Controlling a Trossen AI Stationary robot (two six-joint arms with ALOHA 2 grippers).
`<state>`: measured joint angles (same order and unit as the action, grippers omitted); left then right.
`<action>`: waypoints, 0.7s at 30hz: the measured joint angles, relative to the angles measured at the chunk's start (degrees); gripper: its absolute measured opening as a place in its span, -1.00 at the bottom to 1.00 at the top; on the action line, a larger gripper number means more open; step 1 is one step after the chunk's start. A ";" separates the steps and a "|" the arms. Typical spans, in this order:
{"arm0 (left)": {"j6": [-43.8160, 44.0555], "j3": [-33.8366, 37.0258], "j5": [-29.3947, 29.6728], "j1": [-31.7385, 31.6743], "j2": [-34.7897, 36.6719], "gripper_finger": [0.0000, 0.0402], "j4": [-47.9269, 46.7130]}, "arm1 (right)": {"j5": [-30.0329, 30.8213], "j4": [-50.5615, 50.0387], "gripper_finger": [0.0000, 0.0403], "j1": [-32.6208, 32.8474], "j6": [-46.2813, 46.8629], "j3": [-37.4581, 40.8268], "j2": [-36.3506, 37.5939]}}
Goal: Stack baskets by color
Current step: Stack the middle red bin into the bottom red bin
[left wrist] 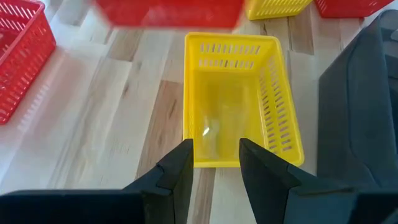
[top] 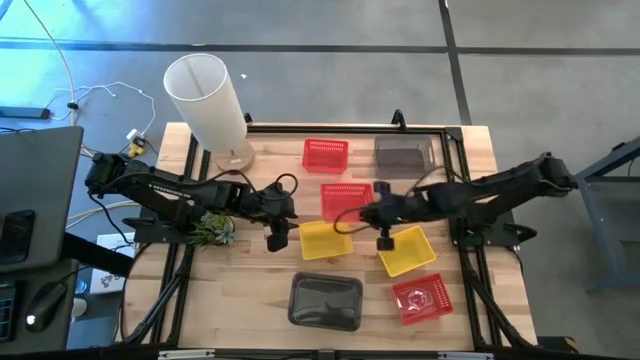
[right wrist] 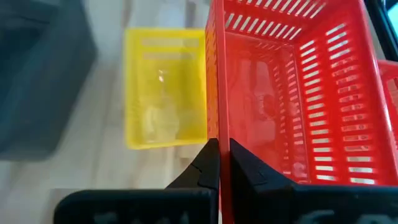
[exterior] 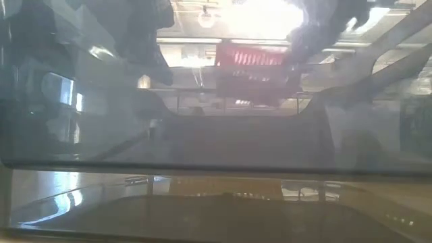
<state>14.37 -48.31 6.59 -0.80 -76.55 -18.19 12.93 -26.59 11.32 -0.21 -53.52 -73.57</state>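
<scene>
Baskets: three red, two yellow, two grey; right claw [right wrist: 219, 155] pinches red basket [right wrist: 292, 93], left claw [left wrist: 216, 155] gapes.

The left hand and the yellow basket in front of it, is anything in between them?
No. In the left wrist view only bare wood lies between the left hand and the yellow basket. Its open fingers sit right at the rim.

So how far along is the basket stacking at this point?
No finished stacks visible; red, yellow and grey baskets lie scattered. In hand: right gripper pinches a red basket wall. Left gripper hangs open at a yellow basket. Nearly all sorting remains.
</scene>
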 joint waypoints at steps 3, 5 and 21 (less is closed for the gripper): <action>0.02 0.00 -0.13 0.00 0.00 -0.42 0.07 | 1.07 -2.86 -1.00 4.08 2.55 0.00 2.52; 0.37 0.00 -0.14 0.00 0.00 -0.42 0.02 | 1.45 -4.40 -1.00 6.78 4.35 0.00 3.75; 6.57 0.00 -5.64 0.11 0.00 -0.42 0.15 | 7.60 -8.04 -1.00 30.68 16.41 0.00 7.64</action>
<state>20.94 -48.31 0.95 -0.69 -76.55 -18.04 20.53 -34.63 42.00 16.20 -53.52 -65.93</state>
